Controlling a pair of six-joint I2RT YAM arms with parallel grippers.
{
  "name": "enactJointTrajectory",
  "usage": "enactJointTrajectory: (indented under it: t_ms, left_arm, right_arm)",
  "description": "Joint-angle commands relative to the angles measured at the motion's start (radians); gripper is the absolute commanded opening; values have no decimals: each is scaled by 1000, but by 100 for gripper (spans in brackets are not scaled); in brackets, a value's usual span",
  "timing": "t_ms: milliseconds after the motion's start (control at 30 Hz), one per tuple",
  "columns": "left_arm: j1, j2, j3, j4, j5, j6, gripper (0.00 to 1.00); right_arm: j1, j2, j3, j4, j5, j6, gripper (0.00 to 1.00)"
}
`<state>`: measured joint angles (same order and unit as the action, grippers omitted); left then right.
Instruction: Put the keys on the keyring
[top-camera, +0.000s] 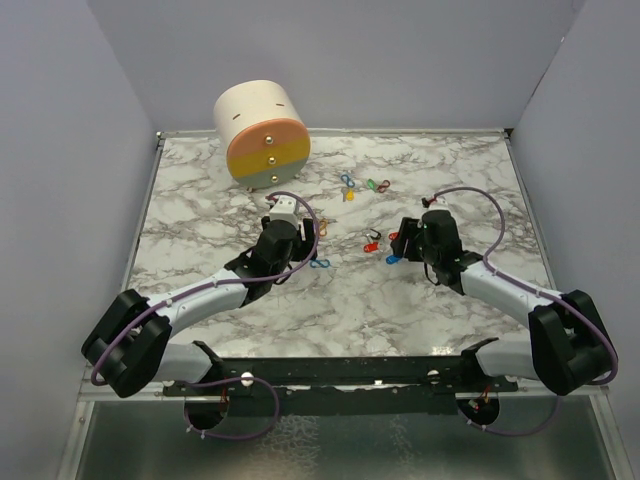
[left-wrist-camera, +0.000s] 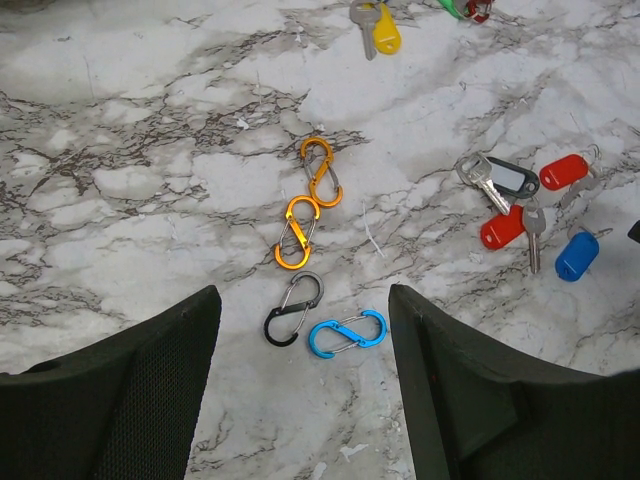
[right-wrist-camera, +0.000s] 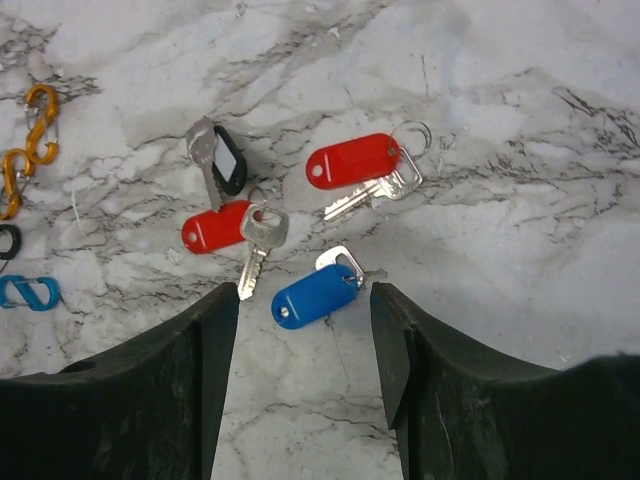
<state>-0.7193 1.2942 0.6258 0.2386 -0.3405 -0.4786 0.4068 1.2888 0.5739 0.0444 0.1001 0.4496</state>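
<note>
Standing open and empty over the marble table (top-camera: 200, 210): both grippers. Right gripper (right-wrist-camera: 304, 292) has the blue-tagged key (right-wrist-camera: 313, 296) flat on the table between its fingertips, with two red-tagged keys (right-wrist-camera: 352, 160) and one black-tagged key (right-wrist-camera: 228, 160) just beyond. Left gripper (left-wrist-camera: 303, 297) faces four S-clips (left-wrist-camera: 320, 170): two orange, one black, one blue.

Shiny metal keys (right-wrist-camera: 262, 228) with glossy plastic tags (right-wrist-camera: 352, 160) on smooth marble-look table (right-wrist-camera: 540, 220).
</note>
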Motion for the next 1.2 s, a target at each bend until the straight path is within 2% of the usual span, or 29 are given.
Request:
enactJointTrajectory:
  t_ms: [0, 167, 800, 1000, 1167]
  left_arm:
    - [-1, -4, -5, 28, 27, 3, 70]
    - [0, 2, -2, 30, 29, 2, 70]
    - [0, 3, -11, 34, 17, 13, 70]
    - [0, 3, -12, 35, 14, 15, 70]
    - [-1, 7, -11, 34, 15, 15, 70]
  right_arm:
    - [2, 9, 19, -101, 78, 61, 56]
    - [2, 55, 33, -134, 64, 101, 56]
    - [0, 225, 81, -48, 74, 159, 50]
    - [0, 247, 89, -48, 89, 165, 46]
    - [-7, 253, 90, -48, 110, 164, 39]
